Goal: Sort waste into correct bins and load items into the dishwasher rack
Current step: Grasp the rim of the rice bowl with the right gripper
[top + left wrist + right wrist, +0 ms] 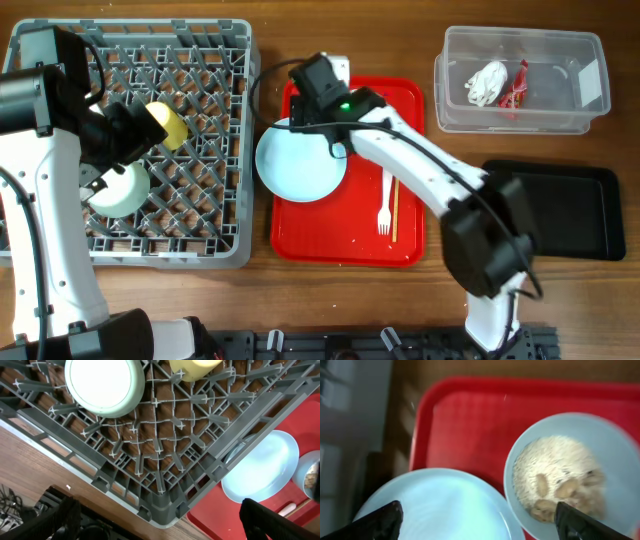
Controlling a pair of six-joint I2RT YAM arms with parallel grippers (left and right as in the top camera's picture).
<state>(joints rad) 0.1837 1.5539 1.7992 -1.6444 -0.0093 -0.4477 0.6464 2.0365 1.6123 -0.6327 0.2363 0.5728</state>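
Right claw (477,512) hangs spread over the red tray (470,420), between the light blue plate (435,505) and the bowl (600,427) holding food scraps (555,475), seemingly lining up a pick, while left claw (157,510) hovers spread above the rack (160,497), pale bowl (105,385) and yellow cup (195,367) already loaded.

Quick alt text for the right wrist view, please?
A pale bowl of beige food scraps sits on the red tray, next to the light blue plate at lower left. The open right gripper hovers above both.
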